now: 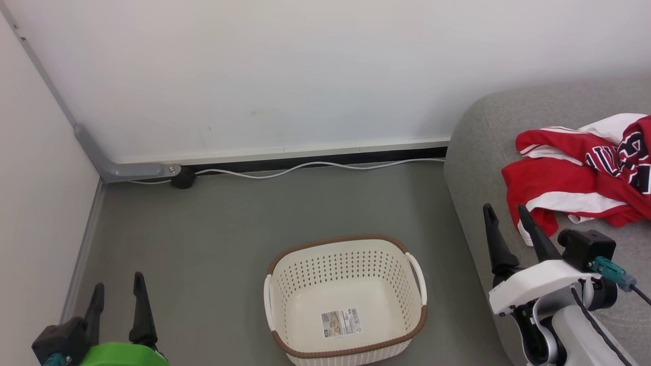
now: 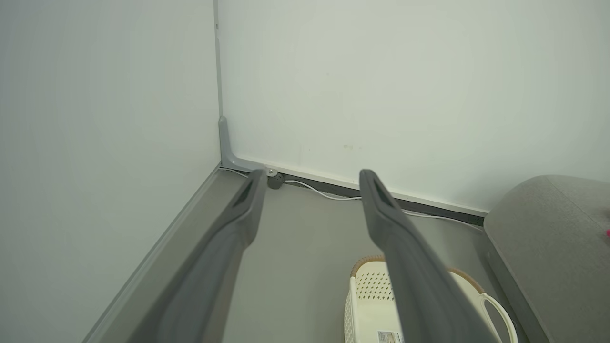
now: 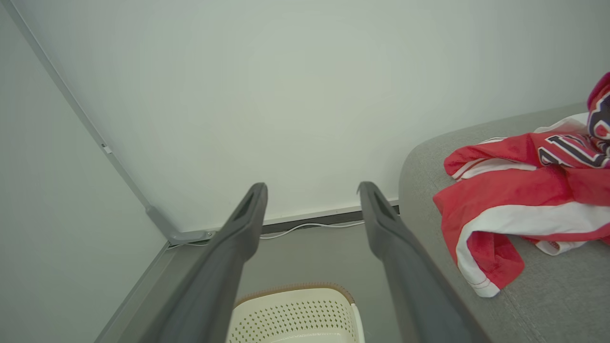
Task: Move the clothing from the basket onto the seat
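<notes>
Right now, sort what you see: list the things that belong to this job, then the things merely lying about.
Belongs to the job:
- clothing, red and white, lying on the seat
- basket, holding nothing but its label

Just lying about:
- white cable along the foot of the wall
- small black fitting
- grey corner conduit

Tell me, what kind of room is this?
Likely a living-room corner, perhaps a mock-up: a grey sofa with red clothing on it, an empty laundry basket on the floor, bare walls.
</notes>
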`<state>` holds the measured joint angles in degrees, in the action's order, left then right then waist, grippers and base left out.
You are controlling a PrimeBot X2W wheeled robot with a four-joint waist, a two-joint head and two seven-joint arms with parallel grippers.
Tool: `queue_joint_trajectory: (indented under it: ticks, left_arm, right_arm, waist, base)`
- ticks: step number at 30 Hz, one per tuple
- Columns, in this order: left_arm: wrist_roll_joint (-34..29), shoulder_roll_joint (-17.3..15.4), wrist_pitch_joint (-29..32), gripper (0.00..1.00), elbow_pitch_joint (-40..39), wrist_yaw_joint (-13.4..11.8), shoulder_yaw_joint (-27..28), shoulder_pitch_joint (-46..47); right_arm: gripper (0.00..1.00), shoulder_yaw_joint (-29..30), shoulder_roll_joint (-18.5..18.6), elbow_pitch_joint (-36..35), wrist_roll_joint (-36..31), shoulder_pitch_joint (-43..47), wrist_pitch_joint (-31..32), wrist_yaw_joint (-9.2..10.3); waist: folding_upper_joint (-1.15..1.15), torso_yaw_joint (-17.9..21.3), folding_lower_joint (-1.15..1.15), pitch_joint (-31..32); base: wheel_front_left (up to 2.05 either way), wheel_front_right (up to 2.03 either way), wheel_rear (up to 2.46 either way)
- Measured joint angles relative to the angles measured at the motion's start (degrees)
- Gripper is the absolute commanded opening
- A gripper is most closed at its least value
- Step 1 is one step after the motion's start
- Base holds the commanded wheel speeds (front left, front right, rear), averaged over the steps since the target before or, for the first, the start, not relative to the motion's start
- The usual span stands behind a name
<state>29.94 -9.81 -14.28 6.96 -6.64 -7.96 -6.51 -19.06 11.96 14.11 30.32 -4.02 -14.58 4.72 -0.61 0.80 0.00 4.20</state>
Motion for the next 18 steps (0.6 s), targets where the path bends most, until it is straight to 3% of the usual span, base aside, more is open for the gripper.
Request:
queue_joint_trajectory:
  ticks: [18]
  left_arm:
    - [-2.66,0.55,0.00,1.00,-2.55,0.01,0.97,-2.29]
  right_arm:
    - [1.00,1.76,-0.81,-4.47,-2.67,3.84,0.00,1.02]
  waist:
    - [0.00,-0.69,0.00,-0.99]
  base:
    - [0.00,0.00,0.00]
